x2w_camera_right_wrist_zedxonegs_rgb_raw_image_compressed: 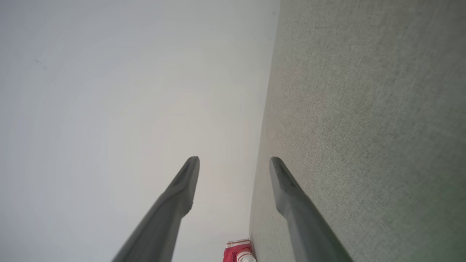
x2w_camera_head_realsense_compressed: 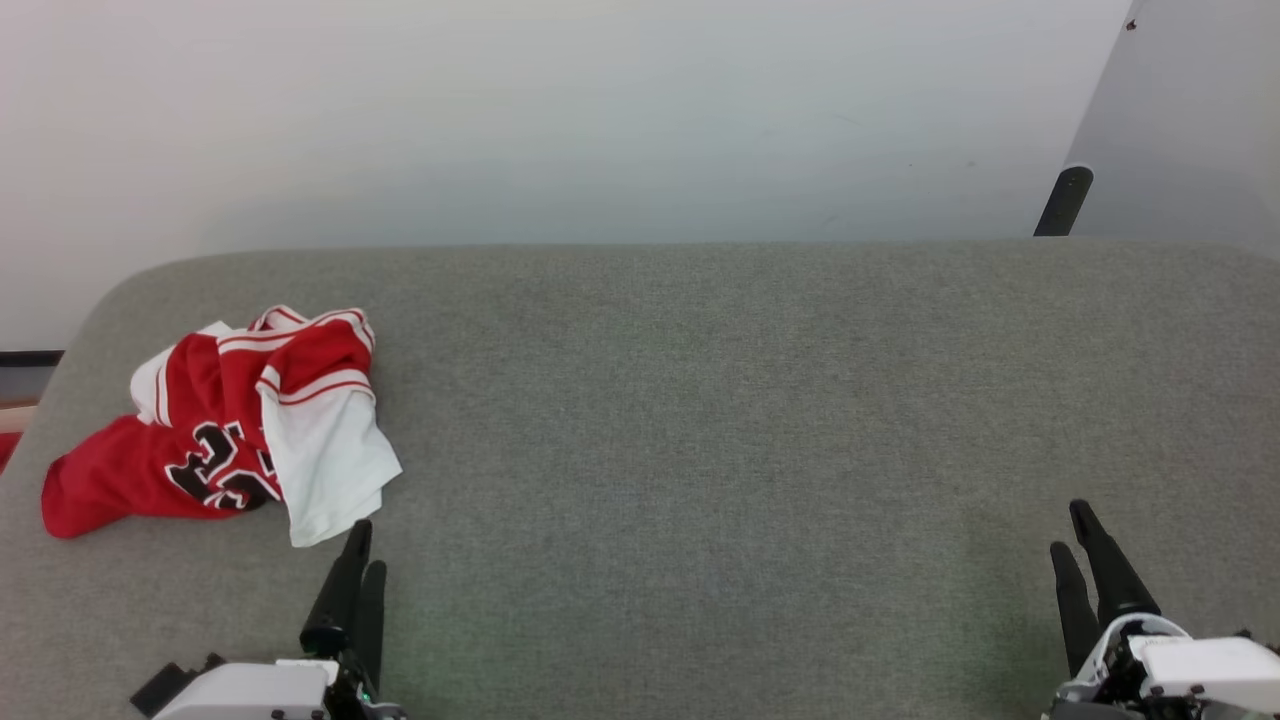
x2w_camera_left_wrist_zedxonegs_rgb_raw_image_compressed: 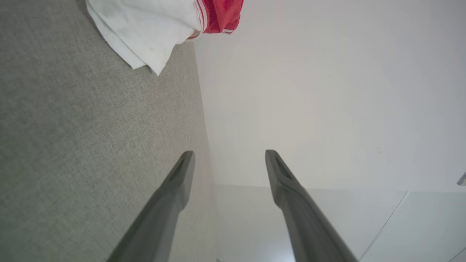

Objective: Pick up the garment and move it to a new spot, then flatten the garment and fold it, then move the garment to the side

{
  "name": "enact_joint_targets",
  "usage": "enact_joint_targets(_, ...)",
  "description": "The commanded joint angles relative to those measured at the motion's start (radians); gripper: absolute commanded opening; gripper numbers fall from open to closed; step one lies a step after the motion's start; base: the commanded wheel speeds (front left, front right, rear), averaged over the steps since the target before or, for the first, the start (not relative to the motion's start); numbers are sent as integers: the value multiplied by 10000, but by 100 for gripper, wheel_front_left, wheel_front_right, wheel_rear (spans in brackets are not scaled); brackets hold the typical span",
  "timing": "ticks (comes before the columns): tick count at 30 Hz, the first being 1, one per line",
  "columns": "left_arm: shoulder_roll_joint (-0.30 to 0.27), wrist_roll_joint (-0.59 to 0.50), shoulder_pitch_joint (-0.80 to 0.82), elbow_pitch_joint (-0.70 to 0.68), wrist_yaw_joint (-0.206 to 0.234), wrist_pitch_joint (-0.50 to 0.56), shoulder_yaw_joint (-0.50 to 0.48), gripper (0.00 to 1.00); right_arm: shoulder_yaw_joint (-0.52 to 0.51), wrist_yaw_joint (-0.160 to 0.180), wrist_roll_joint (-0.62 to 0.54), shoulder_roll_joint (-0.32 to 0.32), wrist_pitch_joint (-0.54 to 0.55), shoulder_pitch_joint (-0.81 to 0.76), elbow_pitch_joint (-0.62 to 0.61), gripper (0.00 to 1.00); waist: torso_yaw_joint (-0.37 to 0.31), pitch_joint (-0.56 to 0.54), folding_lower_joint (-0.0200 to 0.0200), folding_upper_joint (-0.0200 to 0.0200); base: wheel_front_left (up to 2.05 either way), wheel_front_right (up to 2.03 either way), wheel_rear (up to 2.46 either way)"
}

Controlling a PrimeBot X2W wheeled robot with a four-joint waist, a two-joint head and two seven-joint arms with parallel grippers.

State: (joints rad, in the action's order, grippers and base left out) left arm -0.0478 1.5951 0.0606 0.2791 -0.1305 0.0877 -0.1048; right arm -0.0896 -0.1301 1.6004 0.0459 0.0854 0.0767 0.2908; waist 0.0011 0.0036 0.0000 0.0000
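Broadly, the grey desk carries the crumpled garment at its nine o'clock side, long axis running eight to two o'clock. The left pincer, fingers apart and empty, sits just beside the white sleeve, with the garment at its eleven o'clock. The right pincer, likewise parted and empty, is well apart.

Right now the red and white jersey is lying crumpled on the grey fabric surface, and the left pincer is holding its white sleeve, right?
No. The left pincer is open and holds nothing: the left wrist view shows its fingers apart, with the white sleeve lying ahead of them. The jersey does lie crumpled on the grey fabric surface.
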Motion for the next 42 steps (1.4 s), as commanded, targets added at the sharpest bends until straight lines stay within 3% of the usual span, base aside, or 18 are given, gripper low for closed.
enact_joint_targets(1,-153,-213,266,-207,0,-97,31,100,100,-1,-143,83,-112,423,-141,100,3,1,0,0,0,0,0)
enact_joint_targets(11,-575,-1560,308,-217,-1,-658,341,100,556,-2,-1431,293,-631,754,32,100,15,7,0,0,0,0,0)
enact_joint_targets(42,-748,-7692,56,-469,-2,-1811,547,100,1092,-4,-7665,554,-1789,1067,-11,100,-14,19,0,0,0,0,0)
